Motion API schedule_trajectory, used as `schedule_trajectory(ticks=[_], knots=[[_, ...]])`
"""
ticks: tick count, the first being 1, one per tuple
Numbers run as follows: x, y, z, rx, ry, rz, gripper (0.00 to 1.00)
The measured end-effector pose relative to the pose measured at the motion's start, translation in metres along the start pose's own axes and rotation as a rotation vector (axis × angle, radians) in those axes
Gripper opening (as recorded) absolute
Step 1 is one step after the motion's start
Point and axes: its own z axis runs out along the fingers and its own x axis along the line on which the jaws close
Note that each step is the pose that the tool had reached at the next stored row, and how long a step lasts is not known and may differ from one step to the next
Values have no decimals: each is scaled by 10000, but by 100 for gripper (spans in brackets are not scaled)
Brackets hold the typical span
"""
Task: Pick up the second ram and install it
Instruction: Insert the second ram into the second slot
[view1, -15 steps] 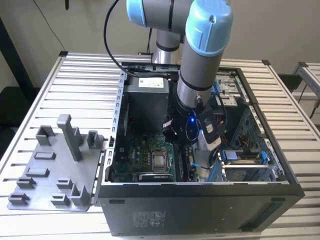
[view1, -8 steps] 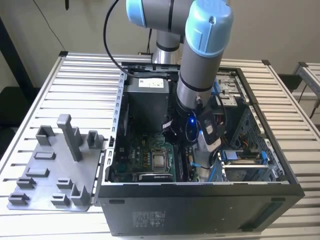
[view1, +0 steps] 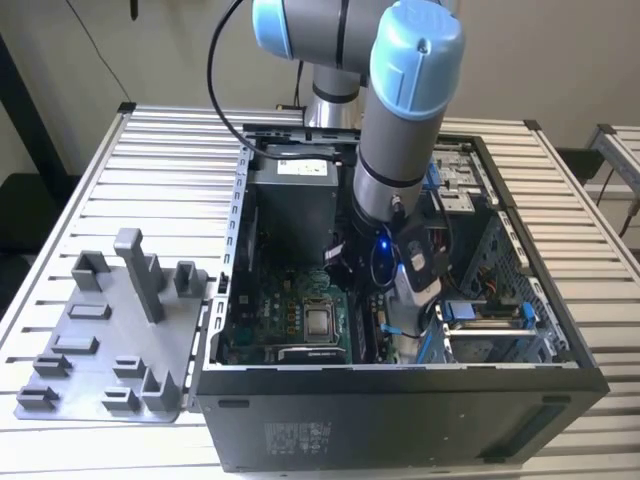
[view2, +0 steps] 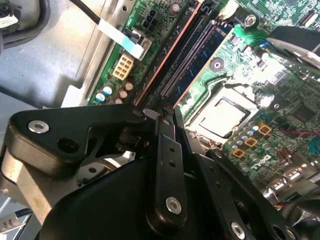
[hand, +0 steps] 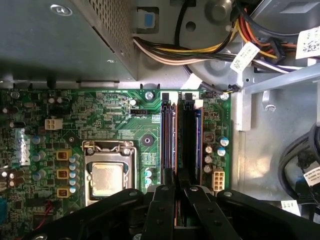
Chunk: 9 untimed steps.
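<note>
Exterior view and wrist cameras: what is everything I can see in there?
computer case: one, black, open, on table
table: one, silver, slatted
tray: one, grey, upright posts, exterior view's left of case
motherboard: one, green, inside case
processor chip: one, silver, on motherboard
ram sticks: two, dark, standing in slots, ends at gripper
cables: bundle, mixed colours, beside motherboard
robot arm: one, grey and blue, reaching into case
gripper: one, black, over the slots
</note>
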Motion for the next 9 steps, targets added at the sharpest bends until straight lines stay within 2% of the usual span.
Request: schedule_trajectory(ticks=[9], knots=[[0, 2, 9, 0, 1, -30, 14]])
